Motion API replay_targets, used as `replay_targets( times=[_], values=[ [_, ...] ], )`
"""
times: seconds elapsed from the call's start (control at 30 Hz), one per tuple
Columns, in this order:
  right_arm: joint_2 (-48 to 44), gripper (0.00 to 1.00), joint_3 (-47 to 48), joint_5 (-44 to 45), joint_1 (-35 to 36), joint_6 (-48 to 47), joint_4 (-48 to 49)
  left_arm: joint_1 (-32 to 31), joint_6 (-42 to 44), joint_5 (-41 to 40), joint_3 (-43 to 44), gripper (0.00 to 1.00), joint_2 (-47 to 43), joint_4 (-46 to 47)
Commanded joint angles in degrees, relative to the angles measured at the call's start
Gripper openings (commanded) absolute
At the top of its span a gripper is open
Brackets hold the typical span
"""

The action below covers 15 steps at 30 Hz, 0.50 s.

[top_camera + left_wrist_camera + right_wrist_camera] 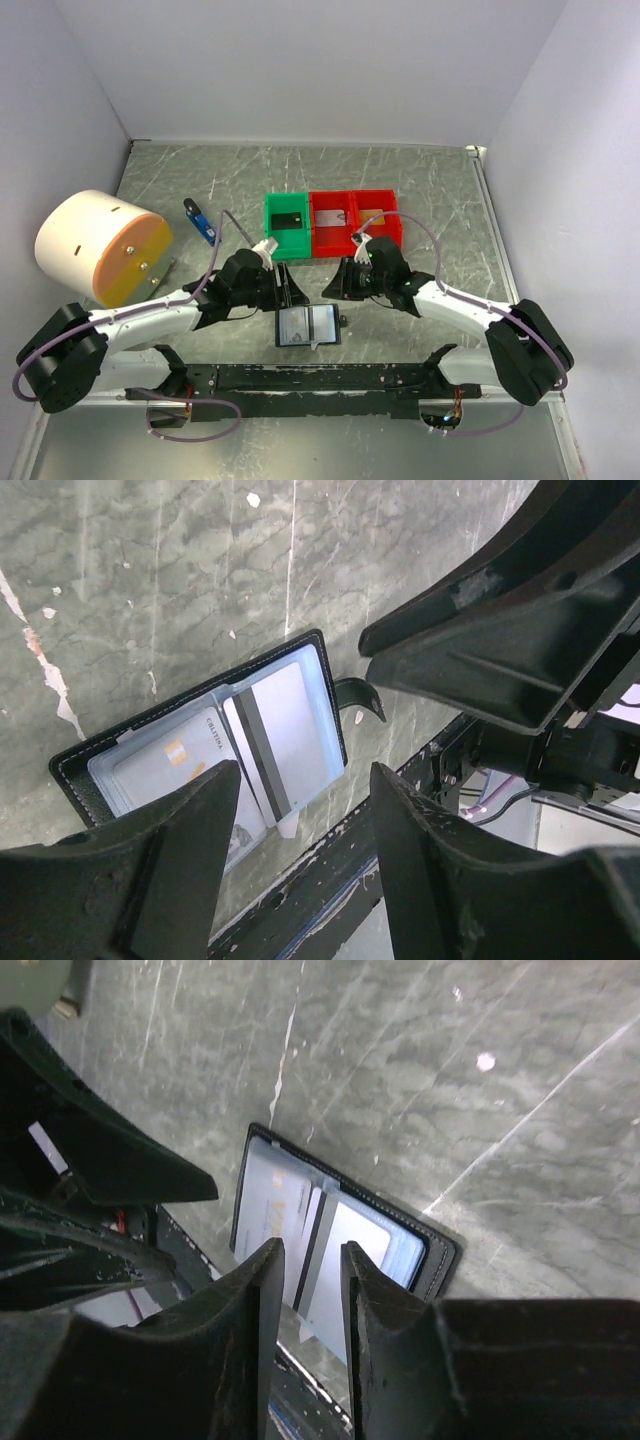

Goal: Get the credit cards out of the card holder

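The black card holder point(307, 326) lies open near the table's front edge, with pale blue-clear sleeves facing up. In the left wrist view the holder point(78, 770) shows a silvery card with a dark stripe point(285, 730) in one sleeve, and a small pale tab sticking out past its lower edge. A second pale card with an orange chip point(165, 765) sits in the other sleeve. My left gripper point(291, 292) is open and empty just above the holder's far edge. My right gripper point(344, 282) is narrowly open and empty, above and right of it. In the right wrist view the striped card point(375, 1245) shows beyond the fingers point(262, 1290).
A green bin point(270, 228) holds a black card, a red bin point(331, 238) a grey card, and a second red bin point(391, 222) an orange-gold card. A blue and black stick point(200, 220) and a white and orange cylinder point(95, 245) lie at the left.
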Motion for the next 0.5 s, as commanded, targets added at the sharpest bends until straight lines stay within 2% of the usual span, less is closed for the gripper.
replay_targets(
  times=[0.0,0.13,0.3,0.37,0.47],
  values=[
    [1.1,0.29,-2.2,-6.5,-0.2,0.6,6.2,0.0,-0.4,3.8,-0.4,0.66,1.2,4.9],
    [4.2,0.28,-2.2,-10.4,0.3,-3.0,4.8,-0.9,-0.8,4.8,-0.8,0.65,2.2,4.0],
    [6.2,0.28,-4.1,-11.9,0.2,-5.2,5.5,-3.0,-1.2,6.0,-2.7,0.65,3.6,7.5],
    [6.9,0.28,-5.3,-12.0,0.2,-3.8,7.6,-3.4,-1.3,6.5,-2.3,0.64,5.9,8.1],
    [9.1,0.28,-5.8,-10.1,0.3,-4.6,6.0,-4.1,-0.9,6.5,-1.9,0.63,8.8,9.5]
  ],
)
